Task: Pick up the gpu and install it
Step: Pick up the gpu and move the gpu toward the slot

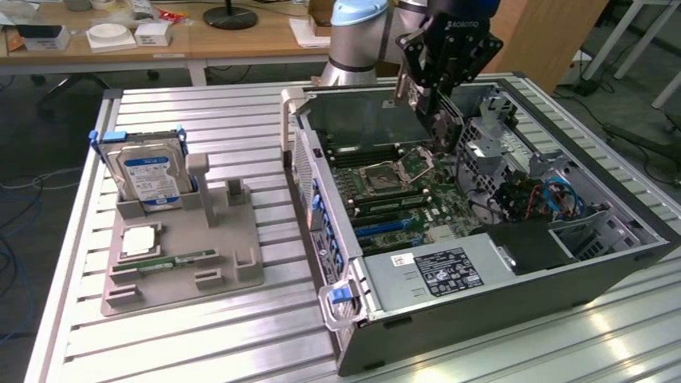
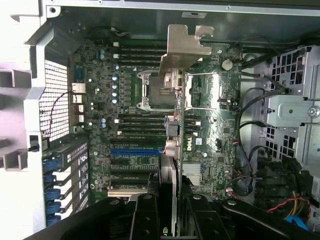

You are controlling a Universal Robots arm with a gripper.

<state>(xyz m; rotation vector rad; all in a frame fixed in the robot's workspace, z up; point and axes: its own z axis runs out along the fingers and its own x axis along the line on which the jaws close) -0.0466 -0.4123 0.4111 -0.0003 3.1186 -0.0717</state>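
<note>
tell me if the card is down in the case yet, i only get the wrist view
observer: The exterior view shows the hand holding the card on end, reaching into the open case by the processor socket. I cannot tell if it touches the board.
operator: anything outside the case
observer: A grey holder sits on the table, to the exterior view's left of the case.
operator: what's in it
observer: A hard drive stands upright, and a green memory stick lies flat.

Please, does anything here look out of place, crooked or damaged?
Nothing stands out. The gripper holds the gpu over the motherboard of the open computer case; I see no damage.
</note>
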